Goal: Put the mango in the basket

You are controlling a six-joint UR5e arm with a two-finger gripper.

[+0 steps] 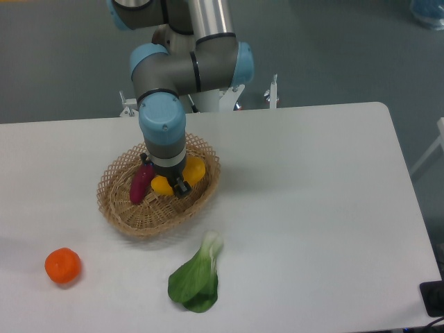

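Setting: white table (312, 208) before a grey-green floor, one arm reaching down from the far edge.

Item 1, the mango (192, 171): yellow-orange, held crosswise in the gripper (170, 182), whose fingers are closed on its middle. One end shows at the gripper's lower left, the larger end at its upper right, so the long axis runs on a diagonal through the jaws. Whether the fruit touches the weave below cannot be told; the wrist hides the contact.

Item 2, the basket (118, 208): tan wicker oval with a lattice rim, lying directly under the gripper. The mango sits over its right half, inside the rim line.

Item 3, purple sweet potato (141, 184): in the basket, just left of the gripper, nearly touching the mango's lower end.

Item 4, bok choy (198, 276): on the table, in front of the gripper and outside the basket.

Item 5, tangerine (63, 266): on the table, well apart, to the front left.

Assessment: the fruit appears placed over its target; the coming move likely needs only a short descent and release, taking care not to pinch the sweet potato.
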